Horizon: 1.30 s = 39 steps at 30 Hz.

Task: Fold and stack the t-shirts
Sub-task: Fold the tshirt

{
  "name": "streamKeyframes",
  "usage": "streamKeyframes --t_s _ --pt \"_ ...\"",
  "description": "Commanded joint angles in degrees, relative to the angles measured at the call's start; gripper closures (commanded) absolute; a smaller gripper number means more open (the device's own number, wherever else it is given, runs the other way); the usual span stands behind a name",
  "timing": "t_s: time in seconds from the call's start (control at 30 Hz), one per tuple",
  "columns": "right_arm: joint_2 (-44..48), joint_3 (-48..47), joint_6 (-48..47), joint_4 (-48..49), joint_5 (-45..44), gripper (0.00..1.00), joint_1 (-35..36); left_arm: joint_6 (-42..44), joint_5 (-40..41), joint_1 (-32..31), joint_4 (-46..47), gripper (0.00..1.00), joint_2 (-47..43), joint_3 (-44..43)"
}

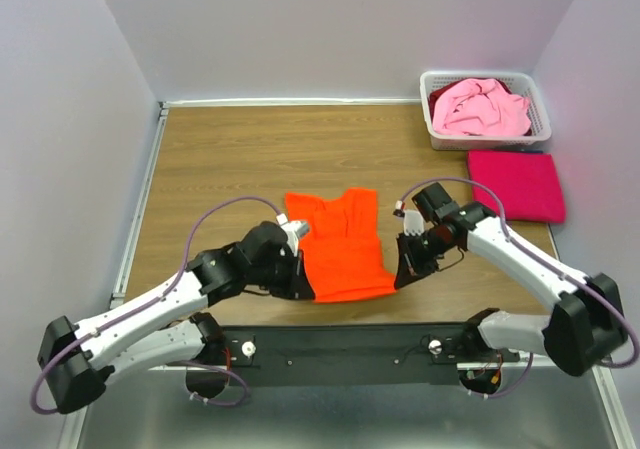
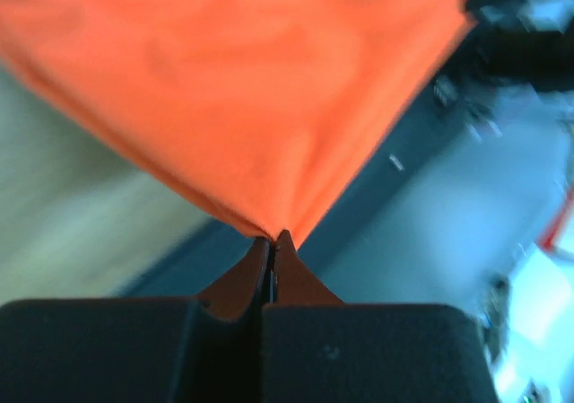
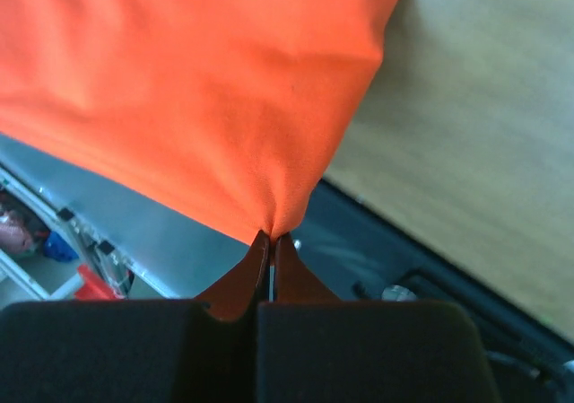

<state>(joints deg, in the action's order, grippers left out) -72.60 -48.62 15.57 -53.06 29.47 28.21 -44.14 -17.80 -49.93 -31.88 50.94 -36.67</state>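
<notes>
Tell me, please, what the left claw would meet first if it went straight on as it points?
The orange t-shirt pinched in the left claw, stretching right ahead; beyond it probably the right claw, though depth is unclear.

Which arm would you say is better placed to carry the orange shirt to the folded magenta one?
Likely the right: the right gripper pinches the orange shirt, and the magenta shirt lies on its side.

We see a wood-grain tabletop [image 1: 220,159] boxed in by plain pale walls [image 1: 330,29] on three sides, evenly lit; the grey surface [image 1: 330,419] below may be flooring.
</notes>
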Motion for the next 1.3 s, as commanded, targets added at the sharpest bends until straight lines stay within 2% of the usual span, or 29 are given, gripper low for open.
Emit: streamKeyframes --t_s 0.0,0.03,0.1,0.2,0.3,0.4,0.6,0.7,0.77,0.8,0.83,0.87,1.0,1.27 --pt "5.9 3.3 2.8 -7.2 2.6 0.99 1.8 -15.0 -0.3 -9.3 -3.4 1.00 -4.9 1.2" --pt "7.5 4.0 3.1 -9.2 3.0 0.99 2.1 -16.7 0.6 -13.9 -3.6 1.00 -5.2 1.6" --pt "8.6 3.2 3.6 -10.9 2.3 0.99 2.1 -19.5 1.5 -17.0 -3.7 1.00 -6.2 1.7" --pt "7.6 -3.5 3.6 -12.3 -1.4 0.99 2.1 -20.4 3.8 -17.5 -3.8 1.00 -7.8 -0.5" --pt "2.7 -12.2 3.2 -13.1 -6.0 0.99 2.1 -17.5 9.4 -14.3 -5.9 1.00 -7.3 -5.2" --pt "-4.9 -18.5 1.7 -13.5 -8.1 0.99 2.1 -11.7 9.7 -7.3 -6.9 1.00 -4.8 -8.8" --pt "-19.1 -34.6 -3.6 -14.2 -11.0 0.99 1.9 -3.4 6.7 5.8 -2.3 1.00 -2.4 -7.8" --pt "-27.2 -42.9 -6.5 -14.7 -10.8 0.99 1.7 0.4 2.3 15.8 5.2 1.00 0.2 -5.7" --pt "-33.6 -46.9 -7.5 -14.7 -9.1 0.99 1.1 1.7 -1.5 20.1 8.1 1.00 2.4 -3.5" --pt "-37.8 -50.9 -8.0 -14.9 -8.9 0.99 1.0 3.8 -4.9 24.7 11.5 1.00 5.5 -2.5" --pt "-37.9 -52.6 -8.4 -14.9 -8.7 0.99 1.0 4.6 -6.2 26.4 12.9 1.00 7.1 -2.1" --pt "-41.7 -54.0 -8.6 -14.9 -8.5 0.99 0.7 5.6 -7.1 28.5 13.6 1.00 9.1 -2.4" --pt "-49.2 -59.7 -10.1 -14.7 -9.2 0.99 0.4 10.3 -8.5 33.4 15.4 1.00 17.9 -4.3" --pt "-57.2 -64.1 -11.0 -12.8 -8.7 0.99 0.1 12.9 -7.7 37.6 15.7 1.00 22.8 -3.8"
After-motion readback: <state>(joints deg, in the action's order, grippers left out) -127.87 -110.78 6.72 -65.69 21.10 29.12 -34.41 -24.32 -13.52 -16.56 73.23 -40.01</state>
